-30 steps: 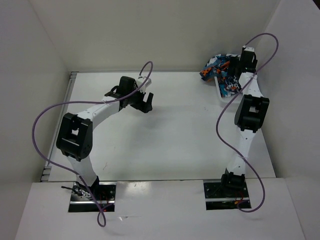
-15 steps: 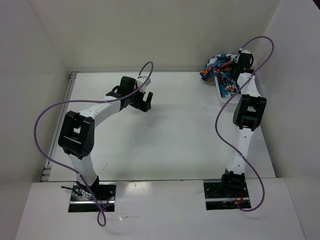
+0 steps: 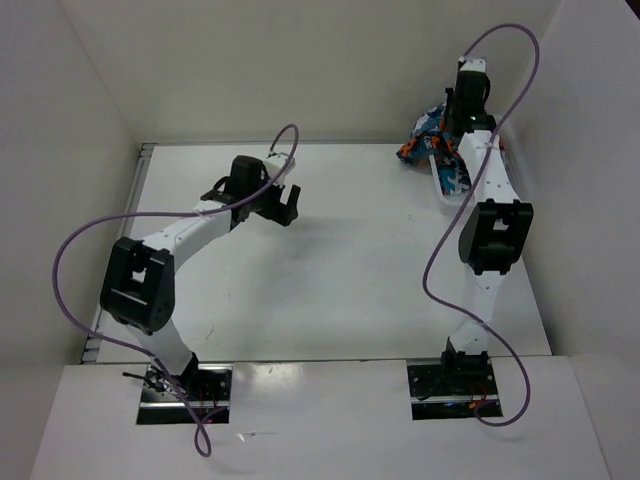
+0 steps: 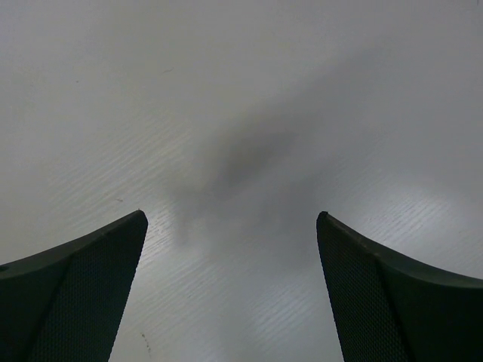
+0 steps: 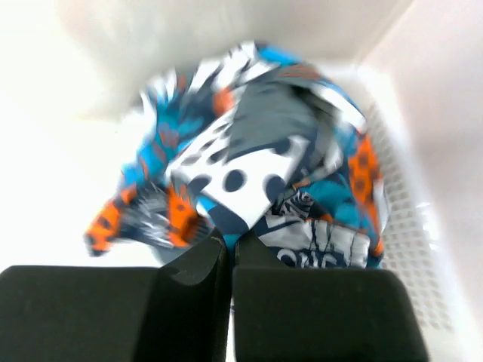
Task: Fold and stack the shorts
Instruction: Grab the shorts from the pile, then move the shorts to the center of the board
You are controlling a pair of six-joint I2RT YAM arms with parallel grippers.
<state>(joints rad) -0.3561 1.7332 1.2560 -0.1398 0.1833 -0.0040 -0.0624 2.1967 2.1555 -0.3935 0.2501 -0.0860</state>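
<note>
1. The right gripper [image 5: 229, 249] has its fingers pressed together on a fold of the shorts [image 5: 256, 166], which bunch just beyond its tips in the table's far right corner.
2. The mesh basket [image 5: 407, 226] wall runs close on the right, beside the side wall. The left gripper [image 4: 231, 216] hangs spread wide over the bare table [image 3: 350, 260], well apart.
3. The wrist view is blurred, but the pinch point is easy to make out.
</note>
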